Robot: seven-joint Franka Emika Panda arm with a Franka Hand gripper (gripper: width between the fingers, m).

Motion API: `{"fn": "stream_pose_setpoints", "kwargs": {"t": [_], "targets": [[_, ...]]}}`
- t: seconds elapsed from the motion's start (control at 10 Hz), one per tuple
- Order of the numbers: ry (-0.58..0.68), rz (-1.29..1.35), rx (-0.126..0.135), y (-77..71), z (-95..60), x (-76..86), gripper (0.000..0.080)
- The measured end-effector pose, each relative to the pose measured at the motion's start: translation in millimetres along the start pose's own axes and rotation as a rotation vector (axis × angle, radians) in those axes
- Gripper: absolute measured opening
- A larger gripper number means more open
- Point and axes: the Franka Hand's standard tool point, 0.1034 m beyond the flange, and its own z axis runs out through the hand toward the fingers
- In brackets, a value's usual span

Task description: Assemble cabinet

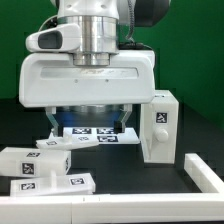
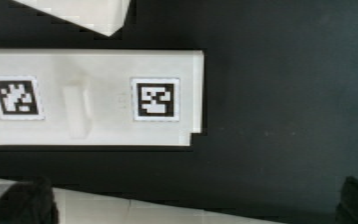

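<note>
In the exterior view my gripper [image 1: 97, 120] hangs near the table's front border, in front of the marker board [image 1: 95, 133]. Its jaws stand wide apart and hold nothing. A white boxy cabinet part [image 1: 160, 125] with a tag stands upright at the exterior view's right. Two white tagged blocks [image 1: 35, 160] [image 1: 52, 185] lie at the exterior view's lower left. In the wrist view a white slab [image 2: 96, 100] with two tags lies flat ahead of the gripper [image 2: 186, 205]. The dark fingertips [image 2: 16, 205] show at the frame's corners, with a white surface [image 2: 140, 212] between them.
A white raised border [image 1: 205, 170] runs along the table's front and the exterior view's right. The corner of another white piece [image 2: 78, 15] shows beyond the slab in the wrist view. The table top is black.
</note>
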Motion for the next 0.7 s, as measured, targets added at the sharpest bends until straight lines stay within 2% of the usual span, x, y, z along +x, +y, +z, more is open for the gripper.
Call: {"fn": "stream_pose_setpoints", "kwargs": {"t": [0.2, 0.3, 0.4, 0.7], "targets": [[-0.046, 0.072, 0.026, -15.0, -14.7, -7.5, 0.0796], [-0.074, 0.116, 0.036, -22.3, -30.1, -7.8, 0.0796], [-0.078, 0.133, 0.037, -25.4, -33.1, -5.3, 0.0796], [-0.078, 0.121, 0.036, -24.7, -29.4, -6.0, 0.0796]]}}
